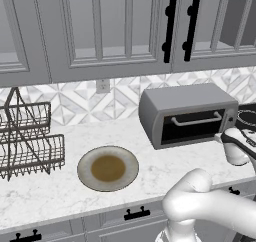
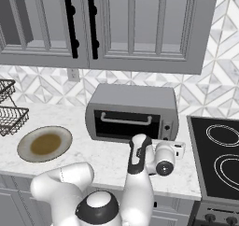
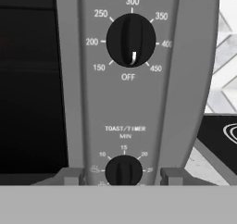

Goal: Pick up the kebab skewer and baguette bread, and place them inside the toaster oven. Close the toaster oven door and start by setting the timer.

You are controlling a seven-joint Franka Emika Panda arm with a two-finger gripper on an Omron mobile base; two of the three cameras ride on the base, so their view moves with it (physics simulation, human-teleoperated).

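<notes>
The pincer [image 3: 123, 174] has its two fingers apart, one on each side of the small black toast/timer knob [image 3: 123, 171] on the grey boxy toaster oven [image 2: 132, 111]. Above it sits the larger black temperature knob [image 3: 131, 39], marker at OFF. The dark glass toaster oven door [image 2: 126, 123] is closed, left of the pincer. Further left on the marble surface [image 1: 60, 196] lies a round brown-centred plate [image 1: 108, 168].

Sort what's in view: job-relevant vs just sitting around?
Job:
- toaster oven
- toaster oven door, shut
- timer knob, between the claw's fingertips
- temperature knob, at OFF

Lying about:
- plate, nothing on it
- wire dish rack
- stovetop
- wall outlet
</notes>
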